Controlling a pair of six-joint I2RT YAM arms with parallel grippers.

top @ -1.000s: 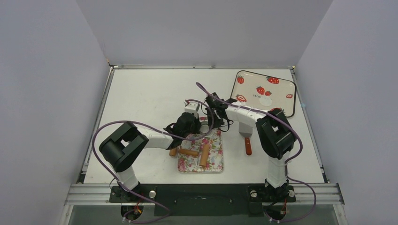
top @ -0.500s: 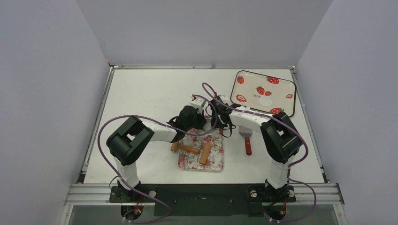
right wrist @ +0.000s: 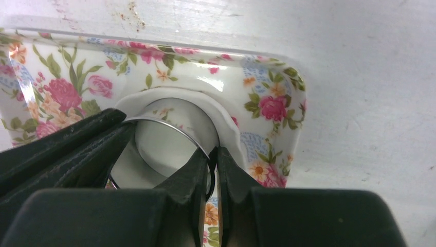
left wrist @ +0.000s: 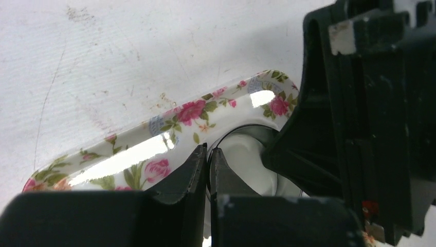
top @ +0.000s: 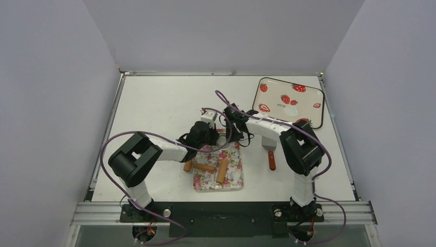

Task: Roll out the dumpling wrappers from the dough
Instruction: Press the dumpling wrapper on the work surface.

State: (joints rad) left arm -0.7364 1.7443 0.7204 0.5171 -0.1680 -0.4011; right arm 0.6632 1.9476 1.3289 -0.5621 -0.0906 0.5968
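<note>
Right wrist view: right gripper (right wrist: 209, 167), seemingly left gripper (left wrist: 208, 157) too, pinched on metal ring (right wrist: 169, 128) over flattened dough (right wrist: 226, 128), floral tray (right wrist: 272, 82). One wrapper (top: 291, 110) done, strawberry tray (top: 308, 98), overhead upper right; cutting unfinished.

A floral tray (top: 232, 177) lies low in the middle of the frame on the white bench (top: 154, 103), with brown wooden rollers (top: 222, 170) on it. The left arm (top: 162, 149) and right arm (top: 267, 126) meet over its far edge. A red-handled spatula (top: 271, 159) lies just to its right. In the upper right, a strawberry tray (top: 308, 98) carries a pale dumpling wrapper (top: 291, 110).
</note>
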